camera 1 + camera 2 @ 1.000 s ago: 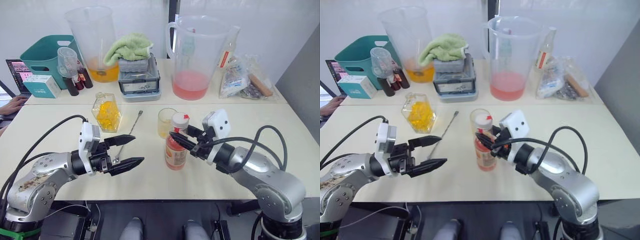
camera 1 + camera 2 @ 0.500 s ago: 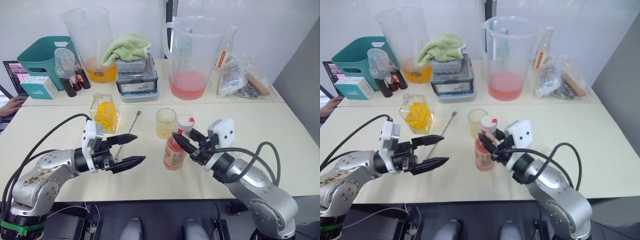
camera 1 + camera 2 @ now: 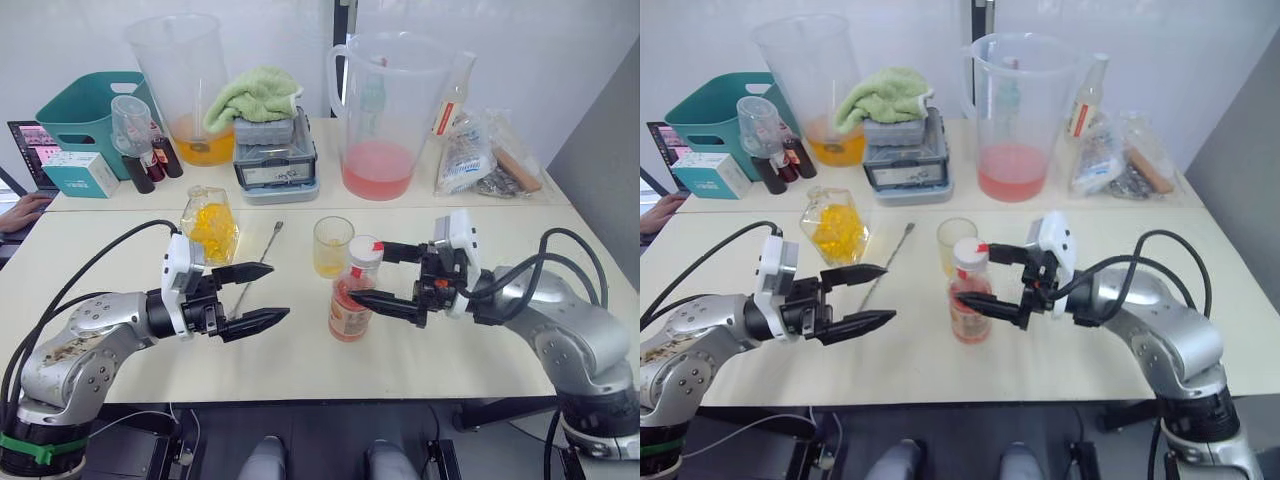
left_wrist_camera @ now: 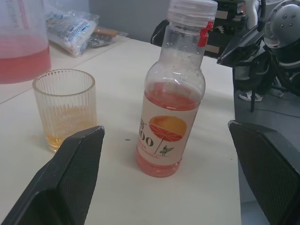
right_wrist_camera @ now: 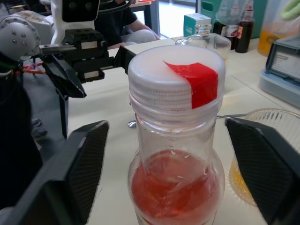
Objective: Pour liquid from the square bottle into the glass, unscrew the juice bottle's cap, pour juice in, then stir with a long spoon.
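On table [image 3: 560, 240], one juice bottle [image 3: 350, 300], one glass [image 3: 332, 246], two pitchers [image 3: 385, 115].

The juice bottle [image 5: 174, 154] is running off the right wrist view's edge, its base cut away; the glass [image 5: 262, 154] is showing only partly there, and the long spoon [image 3: 262, 262] is slipping behind the left tool [image 3: 262, 295].

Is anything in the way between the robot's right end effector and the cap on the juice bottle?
Nothing visible. The right end effector is open beside the juice bottle, and the cap sits between its fingers with open space on both sides.
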You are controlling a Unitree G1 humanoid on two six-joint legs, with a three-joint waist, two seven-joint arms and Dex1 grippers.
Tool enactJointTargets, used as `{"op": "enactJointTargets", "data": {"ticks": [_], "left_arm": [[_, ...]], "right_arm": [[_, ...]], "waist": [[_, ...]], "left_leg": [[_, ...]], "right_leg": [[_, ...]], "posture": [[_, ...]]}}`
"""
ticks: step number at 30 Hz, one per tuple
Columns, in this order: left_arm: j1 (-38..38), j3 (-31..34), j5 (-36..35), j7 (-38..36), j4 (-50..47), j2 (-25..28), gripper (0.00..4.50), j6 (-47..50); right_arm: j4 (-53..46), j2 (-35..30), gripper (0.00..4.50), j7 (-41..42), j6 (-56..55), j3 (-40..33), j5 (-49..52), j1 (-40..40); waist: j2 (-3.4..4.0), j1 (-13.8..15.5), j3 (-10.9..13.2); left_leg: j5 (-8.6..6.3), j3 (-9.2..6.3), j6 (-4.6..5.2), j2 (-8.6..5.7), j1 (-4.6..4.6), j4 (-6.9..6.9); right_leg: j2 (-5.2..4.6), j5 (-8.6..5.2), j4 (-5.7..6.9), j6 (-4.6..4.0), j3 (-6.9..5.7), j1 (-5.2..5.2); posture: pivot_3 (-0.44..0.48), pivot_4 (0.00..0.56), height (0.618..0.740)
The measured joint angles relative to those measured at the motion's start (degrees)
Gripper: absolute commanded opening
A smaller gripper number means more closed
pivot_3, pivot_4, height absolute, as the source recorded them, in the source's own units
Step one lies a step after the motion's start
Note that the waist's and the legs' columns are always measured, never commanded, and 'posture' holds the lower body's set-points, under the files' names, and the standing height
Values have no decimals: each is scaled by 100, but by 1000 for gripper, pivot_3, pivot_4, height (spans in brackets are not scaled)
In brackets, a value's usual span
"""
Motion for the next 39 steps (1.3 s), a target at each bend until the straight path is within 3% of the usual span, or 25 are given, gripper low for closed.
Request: {"op": "enactJointTargets", "data": {"ticks": [7,12,15,21,26,31,39], "left_arm": [[146,125,-57,-1,-38,99,4500,18],[192,242,-82,1,-131,189,4500,85],[206,296,-86,2,-142,211,4500,104],[220,296,-86,8,-185,211,4500,111],[215,288,-85,40,-203,189,4500,111],[195,254,-75,91,-206,118,4500,110],[169,82,-59,195,-220,-89,4500,89]], "right_arm": [[1453,207,4461,1190,-754,509,-541,-774],[1757,327,4461,1784,-822,555,-542,-1015],[1758,392,3658,1954,-774,551,-407,-1037],[1905,420,1648,1997,-845,520,-507,-1117],[1876,492,1579,1931,-822,484,-536,-1097],[1392,510,1579,1391,-624,401,-536,-888],[-1018,875,1579,-1559,966,-269,-209,-100]], "waist": [[0,-4,0],[0,1,0],[0,5,0],[0,5,0],[0,-3,0],[0,1,0],[0,16,0]], "left_leg": [[0,0,0,0,-1,-1],[0,-1,-1,0,-4,-1],[1,-1,-1,0,-3,0],[1,-1,-2,0,-3,-1],[1,-1,-2,0,-2,-3],[1,-1,-2,0,-4,-2],[4,-5,-6,-1,-26,1]], "right_leg": [[0,0,-2,0,0,0],[0,0,-5,0,-1,-1],[0,0,-4,0,-1,-1],[0,0,-4,0,-1,-1],[0,0,-4,0,-1,-2],[0,0,0,0,-1,-5],[0,0,6,0,-1,-22]], "posture": [[0,150,740],[0,150,740],[0,150,740],[0,150,740],[0,150,740],[0,150,740],[0,150,740]]}}
